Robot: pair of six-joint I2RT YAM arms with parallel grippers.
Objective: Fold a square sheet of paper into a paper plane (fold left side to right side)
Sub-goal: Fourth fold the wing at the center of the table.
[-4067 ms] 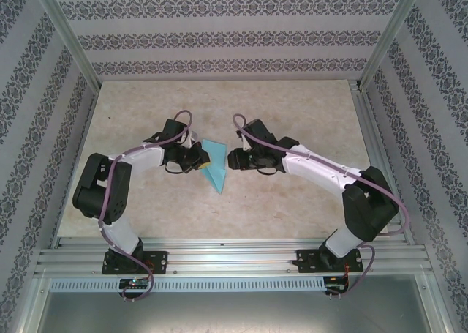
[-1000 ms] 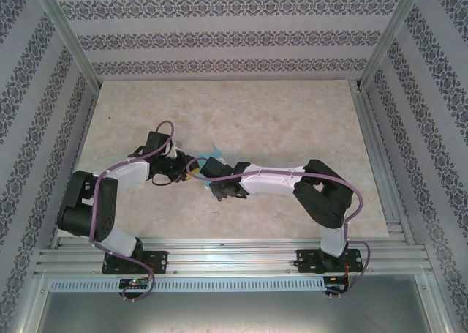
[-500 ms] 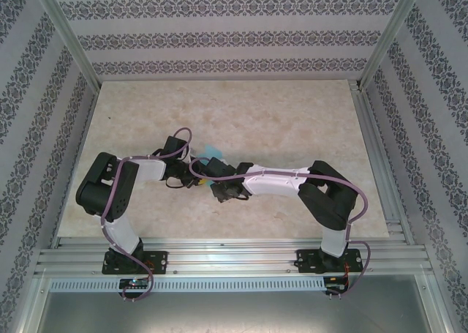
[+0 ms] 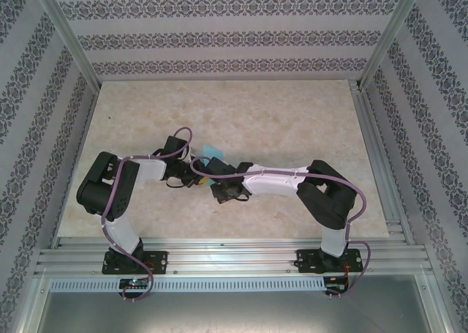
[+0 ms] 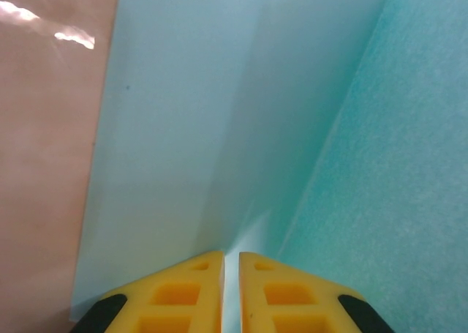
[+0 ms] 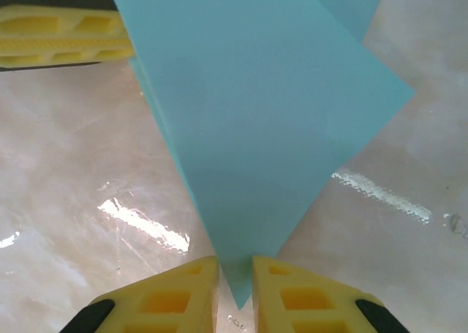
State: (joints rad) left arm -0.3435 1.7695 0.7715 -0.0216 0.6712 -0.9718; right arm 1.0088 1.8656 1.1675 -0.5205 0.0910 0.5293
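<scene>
The paper plane (image 4: 213, 153) is a folded, pointed piece of light-blue paper at mid-table, mostly covered by both wrists. In the left wrist view its creased flaps (image 5: 183, 128) rise in front of my left gripper (image 5: 231, 260), whose yellow fingers are shut on a fold of it. In the right wrist view the paper (image 6: 256, 128) narrows to a tip lying in the slim gap of my right gripper (image 6: 235, 263); whether that tip is pinched is unclear. A left finger (image 6: 58, 33) shows at the paper's far edge. From above, the left gripper (image 4: 192, 172) and right gripper (image 4: 208, 168) almost meet.
The beige marbled tabletop (image 4: 292, 113) spreads around the arms. Patterned walls with metal corner posts (image 4: 69, 36) close in the left, right and back sides. An aluminium rail (image 4: 234, 260) runs along the near edge.
Over the last second my left arm's elbow swung right and its fingers closed on the paper. The right arm, which came across over the paper earlier, has hardly moved since.
</scene>
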